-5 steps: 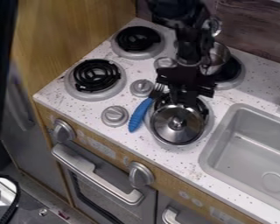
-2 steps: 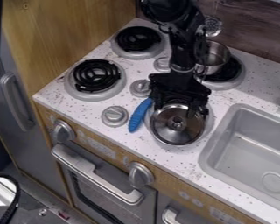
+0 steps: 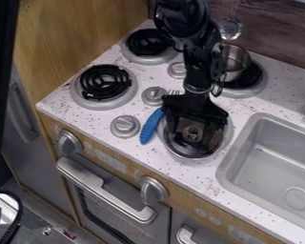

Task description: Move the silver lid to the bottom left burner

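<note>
The black two-finger gripper (image 3: 192,134) hangs spread around the round silver lid's (image 3: 190,151) knob (image 3: 193,133), presumably to grasp it there.

This is a toy kitchen (image 3: 206,176): coil burners (image 3: 105,82) to the left, a sink (image 3: 276,164) to the right, and an oven door (image 3: 107,207) on the near side.
</note>
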Robot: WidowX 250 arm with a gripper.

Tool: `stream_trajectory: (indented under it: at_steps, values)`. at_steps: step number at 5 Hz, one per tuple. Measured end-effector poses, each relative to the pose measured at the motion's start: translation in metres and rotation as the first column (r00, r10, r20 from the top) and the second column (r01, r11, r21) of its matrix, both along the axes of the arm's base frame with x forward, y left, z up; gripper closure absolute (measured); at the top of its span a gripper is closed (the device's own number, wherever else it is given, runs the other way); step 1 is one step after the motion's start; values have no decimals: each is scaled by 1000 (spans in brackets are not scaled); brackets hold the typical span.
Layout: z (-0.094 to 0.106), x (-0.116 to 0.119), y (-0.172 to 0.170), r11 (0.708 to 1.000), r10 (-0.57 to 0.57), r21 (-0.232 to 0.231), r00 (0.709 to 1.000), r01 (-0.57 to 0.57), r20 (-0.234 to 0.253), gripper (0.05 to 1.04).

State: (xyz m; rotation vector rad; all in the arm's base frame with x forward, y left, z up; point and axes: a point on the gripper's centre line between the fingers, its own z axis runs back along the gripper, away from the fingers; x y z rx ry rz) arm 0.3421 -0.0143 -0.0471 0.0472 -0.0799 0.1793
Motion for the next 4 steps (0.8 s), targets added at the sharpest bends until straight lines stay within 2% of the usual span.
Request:
stream_trajectory:
  at_steps: [1, 3, 4]
  values:
    - [-8, -3, -4, 1000, -2, -11, 1000, 2, -18, 134]
    - [-6, 4, -7, 1000, -24, -12, 1000, 24, -2, 678]
    - [-5, 5, -6, 1000, -31, -4, 1000, 31, -5, 815]
